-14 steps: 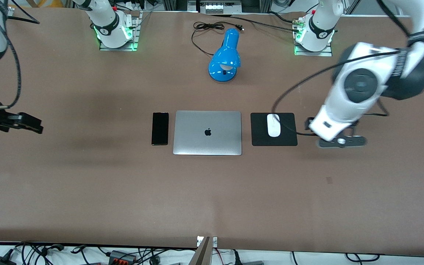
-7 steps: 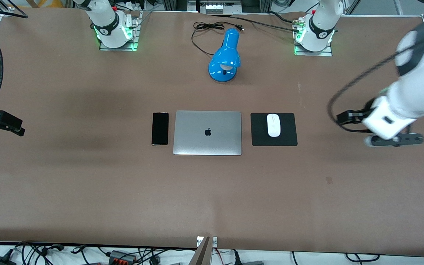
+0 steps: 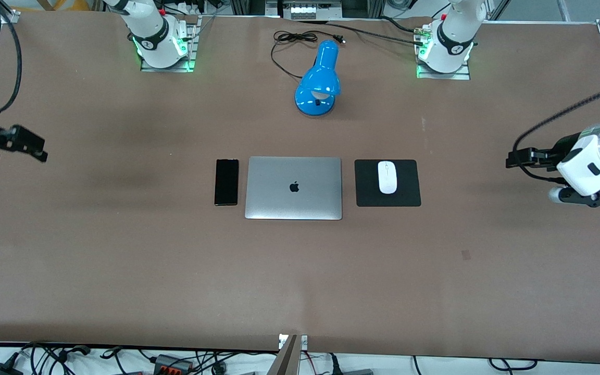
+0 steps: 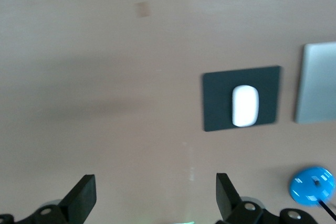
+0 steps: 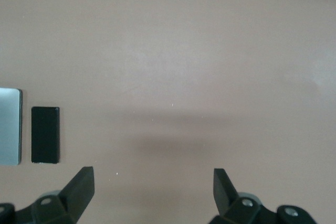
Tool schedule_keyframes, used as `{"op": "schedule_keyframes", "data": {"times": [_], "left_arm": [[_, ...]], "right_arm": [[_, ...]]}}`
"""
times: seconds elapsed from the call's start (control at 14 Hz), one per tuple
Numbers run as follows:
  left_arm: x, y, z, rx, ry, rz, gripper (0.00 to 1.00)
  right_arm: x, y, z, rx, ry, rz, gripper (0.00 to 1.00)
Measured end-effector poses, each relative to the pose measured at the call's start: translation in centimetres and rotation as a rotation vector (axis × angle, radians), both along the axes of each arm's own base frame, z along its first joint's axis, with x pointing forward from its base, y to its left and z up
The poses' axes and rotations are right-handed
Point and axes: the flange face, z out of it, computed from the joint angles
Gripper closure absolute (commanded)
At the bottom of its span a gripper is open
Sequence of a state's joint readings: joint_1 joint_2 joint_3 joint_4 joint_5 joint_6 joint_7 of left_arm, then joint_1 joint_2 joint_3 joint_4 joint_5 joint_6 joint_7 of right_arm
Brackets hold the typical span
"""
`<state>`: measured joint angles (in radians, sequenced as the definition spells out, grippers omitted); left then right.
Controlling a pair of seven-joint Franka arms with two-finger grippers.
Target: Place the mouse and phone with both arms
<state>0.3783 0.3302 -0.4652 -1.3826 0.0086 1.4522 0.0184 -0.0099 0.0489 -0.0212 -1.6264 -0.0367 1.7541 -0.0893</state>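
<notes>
Mouse (image 3: 387, 177) glossy white oval on square black mat (image 3: 412, 197), phone (image 3: 226, 182) slim black rect

Left gripper (image 3: 520, 158): withdrawn from beside mat (image 3: 409, 195) to table end. Right gripper (image 3: 24, 142): shifted toward bases, fingers apart.

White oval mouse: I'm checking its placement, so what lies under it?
The white oval mouse rests on a square black mat, which lies flat on the brown table. The mat surface directly beneath the mouse is covered.

Phone and mat beside laptop (image 3: 294, 188)
</notes>
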Motion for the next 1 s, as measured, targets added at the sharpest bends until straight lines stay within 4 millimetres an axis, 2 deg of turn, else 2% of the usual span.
{"op": "schedule_keyframes", "data": {"times": [0.14,0.29,0.43,0.57,0.71,1.0], "left_arm": [[-0.4,0.4,0.8,-0.043,-0.013,-0.006,0.0],[-1.9,-1.1,3.2,0.07,-0.046,-0.02,0.0],[-4.2,-3.1,4.9,0.14,-0.068,0.021,0.0],[-5.1,-3.4,5.2,0.146,-0.145,0.045,0.0],[-4.6,-3.0,5.1,0.141,-0.227,0.068,0.0],[-4.5,-3.0,5.0,0.139,-0.248,0.076,0.0]], "right_arm": [[-2.3,0.0,-0.9,0.001,-0.013,0.002,0.0],[-3.9,0.0,-1.9,0.003,0.003,0.002,0.0],[-4.1,0.2,-1.8,0.003,0.003,0.005,0.0],[-4.0,0.2,-0.9,0.005,-0.007,0.004,0.0],[-4.0,0.1,0.0,0.026,-0.018,-0.004,0.0],[-4.1,0.0,0.3,0.047,0.015,-0.013,0.0]]}}
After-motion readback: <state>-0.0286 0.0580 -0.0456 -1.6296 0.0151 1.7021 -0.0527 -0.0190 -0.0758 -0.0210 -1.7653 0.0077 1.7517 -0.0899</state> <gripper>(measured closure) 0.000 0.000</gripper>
